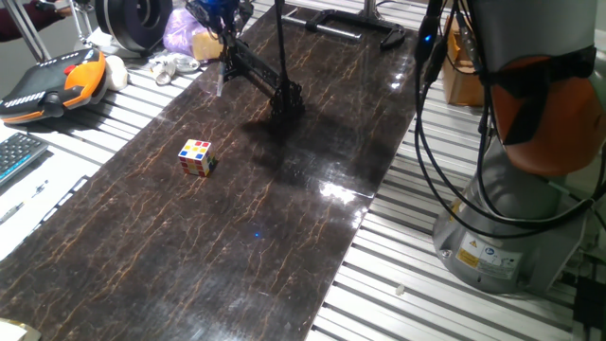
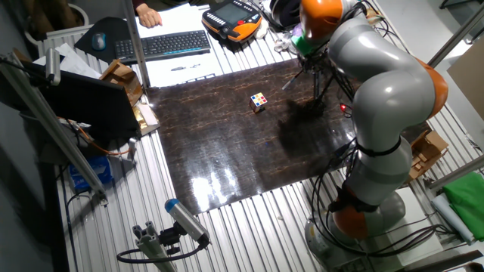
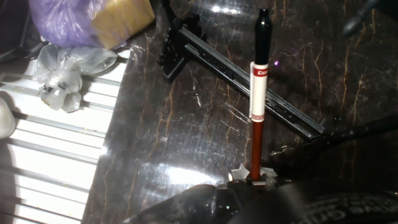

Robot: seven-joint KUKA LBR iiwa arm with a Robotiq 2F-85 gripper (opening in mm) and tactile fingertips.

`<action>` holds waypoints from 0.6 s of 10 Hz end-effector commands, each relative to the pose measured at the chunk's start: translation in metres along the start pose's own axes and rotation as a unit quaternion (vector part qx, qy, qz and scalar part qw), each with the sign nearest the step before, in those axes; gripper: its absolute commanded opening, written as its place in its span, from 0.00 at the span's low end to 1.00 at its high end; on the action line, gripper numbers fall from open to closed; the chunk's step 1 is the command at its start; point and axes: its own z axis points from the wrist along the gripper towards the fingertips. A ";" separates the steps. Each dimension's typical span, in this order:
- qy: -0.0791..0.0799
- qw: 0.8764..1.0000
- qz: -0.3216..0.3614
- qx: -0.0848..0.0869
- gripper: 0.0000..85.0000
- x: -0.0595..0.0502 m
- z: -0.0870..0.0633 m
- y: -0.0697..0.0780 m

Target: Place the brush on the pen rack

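My gripper [image 1: 222, 30] is at the far end of the dark table, shut on the brush [image 1: 220, 74], which hangs nearly upright below it. In the hand view the brush [image 3: 256, 93] has a red-brown handle, a white label and a dark tip, and it points away from the fingers [image 3: 252, 179]. It crosses the long narrow bar of the black pen rack [image 3: 236, 74]. I cannot tell whether they touch. In one fixed view the pen rack [image 1: 265, 78] slants from beside the brush down to its chunky block. In the other fixed view the arm hides most of the gripper.
A small multicoloured cube [image 1: 197, 157] sits on the table, left of centre, also in the other fixed view [image 2: 259, 101]. A purple bag [image 3: 68, 22] and crumpled plastic lie off the table edge by the rack. A larger black metal frame [image 1: 352, 23] stands at the back.
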 end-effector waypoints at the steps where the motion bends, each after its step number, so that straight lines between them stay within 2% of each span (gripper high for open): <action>1: -0.001 1.000 0.000 -0.002 0.01 0.000 0.000 0.000; 6: -0.009 1.000 -0.002 -0.010 0.01 -0.001 0.002 -0.002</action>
